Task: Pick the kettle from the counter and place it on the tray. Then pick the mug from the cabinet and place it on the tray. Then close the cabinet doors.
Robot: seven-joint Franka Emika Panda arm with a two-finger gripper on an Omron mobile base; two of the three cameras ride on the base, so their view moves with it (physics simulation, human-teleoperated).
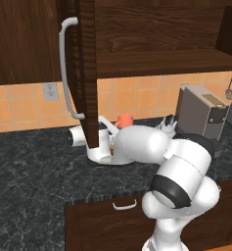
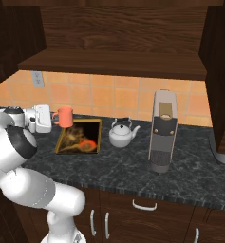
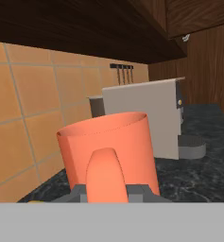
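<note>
The orange mug (image 2: 64,116) hangs over the tray's (image 2: 97,137) far left corner, held at the jaws; the kettle (image 2: 121,134) stands beside the tray on the counter (image 2: 133,163).

The tray (image 2: 96,124) lies on the counter (image 2: 133,163) near its back edge; the mug (image 2: 64,116) hangs in the jaws over the tray's back left corner, the kettle (image 2: 121,134) just right, the toaster (image 2: 163,133) farther right.
</note>
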